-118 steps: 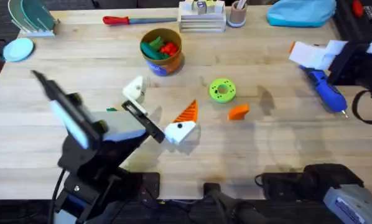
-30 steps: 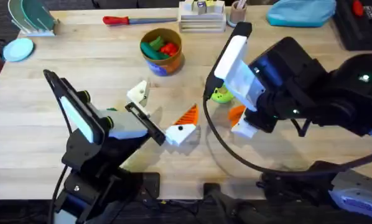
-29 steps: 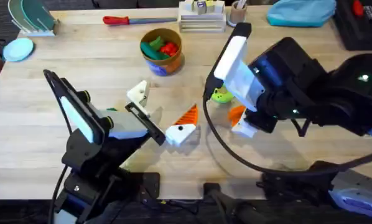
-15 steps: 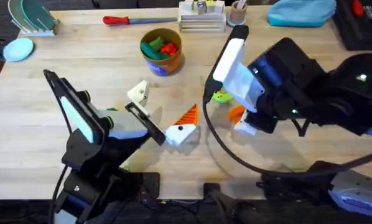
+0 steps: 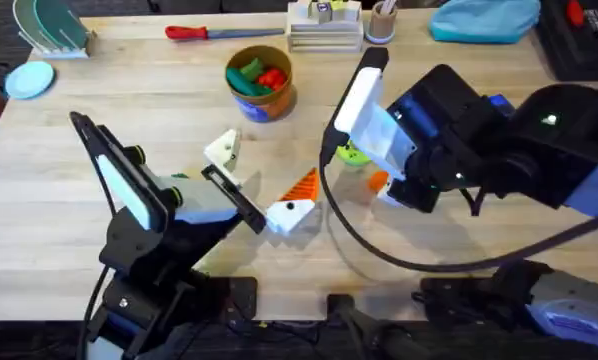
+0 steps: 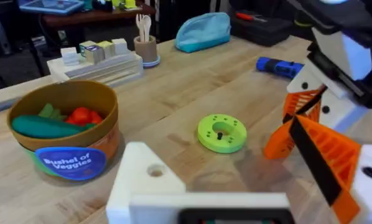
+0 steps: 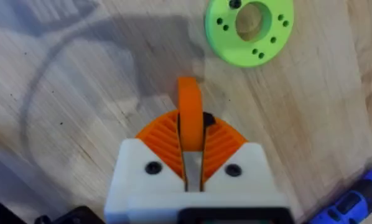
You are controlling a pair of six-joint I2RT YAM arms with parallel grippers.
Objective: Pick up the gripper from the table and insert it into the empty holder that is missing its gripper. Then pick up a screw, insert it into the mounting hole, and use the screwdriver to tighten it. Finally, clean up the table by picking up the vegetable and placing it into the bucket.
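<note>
The orange gripper pad (image 7: 189, 102) stands on edge on the wood, and my right gripper (image 7: 191, 134) is shut on it; from overhead the right gripper (image 5: 384, 188) covers most of the pad (image 5: 377, 180). My left gripper (image 5: 264, 170) is open. One of its white fingers is the empty holder (image 5: 219, 148), bare with a mounting hole (image 6: 153, 169); the other carries an orange ribbed pad (image 5: 301, 185). The blue screwdriver (image 6: 279, 65) lies beyond the right arm. The bucket (image 5: 279, 100) holds green and red toys. A green sliver (image 5: 179, 176) peeks beside the left arm; whether it is the vegetable I cannot tell. A black screw stands in the green ring.
A flat green ring (image 5: 354, 155) lies just behind the right gripper. Along the far edge are a red-handled screwdriver (image 5: 204, 32), a stack of blocks (image 5: 324, 25), a cup (image 5: 381, 20) and a blue pouch (image 5: 484, 18). Bare wood lies in front of both grippers.
The right arm came in from the table's right side and lowered over the orange pad. Over the last second it shifted slightly left and farther back. The left arm stays put.
</note>
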